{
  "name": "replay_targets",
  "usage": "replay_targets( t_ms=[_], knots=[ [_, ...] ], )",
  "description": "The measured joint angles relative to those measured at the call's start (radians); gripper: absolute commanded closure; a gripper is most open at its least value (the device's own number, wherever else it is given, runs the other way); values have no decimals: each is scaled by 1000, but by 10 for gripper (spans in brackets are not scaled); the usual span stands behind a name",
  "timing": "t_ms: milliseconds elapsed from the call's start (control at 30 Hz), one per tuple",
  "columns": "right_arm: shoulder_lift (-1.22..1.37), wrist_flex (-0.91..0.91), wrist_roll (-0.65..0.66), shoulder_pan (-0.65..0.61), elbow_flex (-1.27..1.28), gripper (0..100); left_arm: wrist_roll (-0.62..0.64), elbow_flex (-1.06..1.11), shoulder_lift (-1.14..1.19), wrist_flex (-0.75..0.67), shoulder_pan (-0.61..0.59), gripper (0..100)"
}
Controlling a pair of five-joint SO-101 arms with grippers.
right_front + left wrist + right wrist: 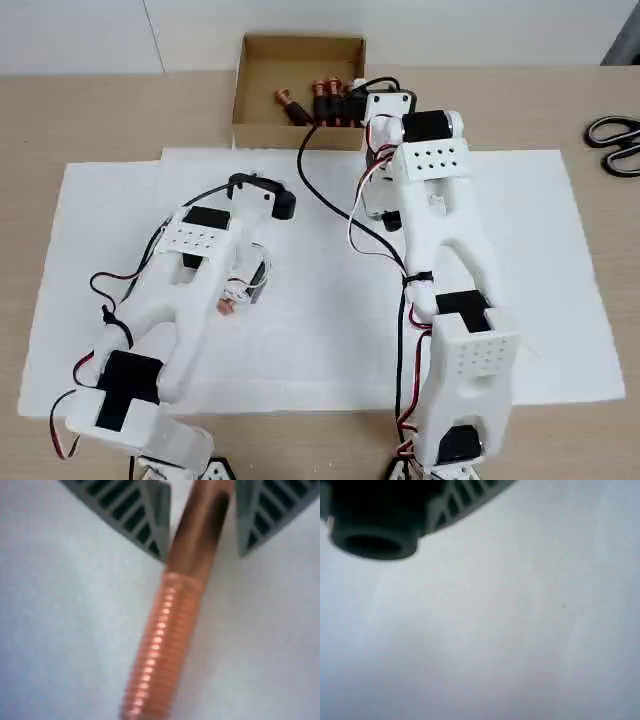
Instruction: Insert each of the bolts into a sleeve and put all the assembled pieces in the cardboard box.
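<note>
White paper (320,340) covers the table (90,110). Left gripper (200,550) clamps a copper bolt (165,640). The right gripper (388,218) holds a black sleeve (372,537) between its fingers.

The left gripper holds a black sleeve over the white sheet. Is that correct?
Not quite. The left gripper holds a copper bolt, not a black sleeve, as the left wrist view shows. It is indeed over the white sheet.

A wooden table (80,110) carries white paper (330,320), a cardboard box (268,136) and scissors (612,145).
</note>
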Motion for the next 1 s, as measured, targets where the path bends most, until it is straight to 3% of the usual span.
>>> replay_targets(
  t_ms=[200, 467, 567, 700, 933, 1000],
  knots=[
    [0, 0, 0, 0, 0, 995, -6, -6, 0, 17, 3, 994],
    [0, 0, 0, 0, 0, 995, -2, -196, 2, 213, 2, 994],
    [0, 0, 0, 0, 0, 995, -57, -278, 2, 244, 2, 994],
    [0, 0, 0, 0, 0, 995, -282, -330, 2, 262, 0, 994],
    [0, 0, 0, 0, 0, 995, -937, -334, 2, 222, -86, 994],
    [0, 0, 0, 0, 0, 995, -1069, -334, 2, 190, -100, 993]
  ],
)
